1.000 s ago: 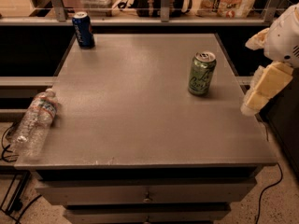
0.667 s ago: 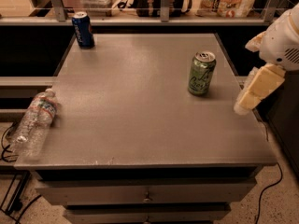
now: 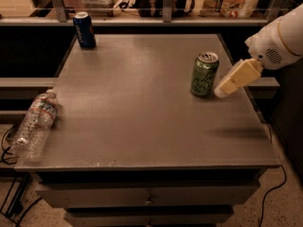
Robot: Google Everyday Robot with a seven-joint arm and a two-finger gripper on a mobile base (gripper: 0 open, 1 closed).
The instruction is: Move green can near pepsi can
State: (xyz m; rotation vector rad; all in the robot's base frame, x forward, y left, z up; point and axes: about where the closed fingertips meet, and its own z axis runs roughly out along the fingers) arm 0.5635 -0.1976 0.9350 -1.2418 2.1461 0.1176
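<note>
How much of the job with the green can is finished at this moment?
Done: nothing yet; the green can stands at the right side of the table, far from the pepsi can at the back left corner. In hand: the gripper is low, just right of the green can, not holding it. Left: grasping, carrying it across, setting it beside the pepsi can.

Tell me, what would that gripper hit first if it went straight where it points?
Probably the green can: the gripper, over the right side of the table, points down-left at the can's base. Depth is unclear, so it could meet the table beside it.
</note>
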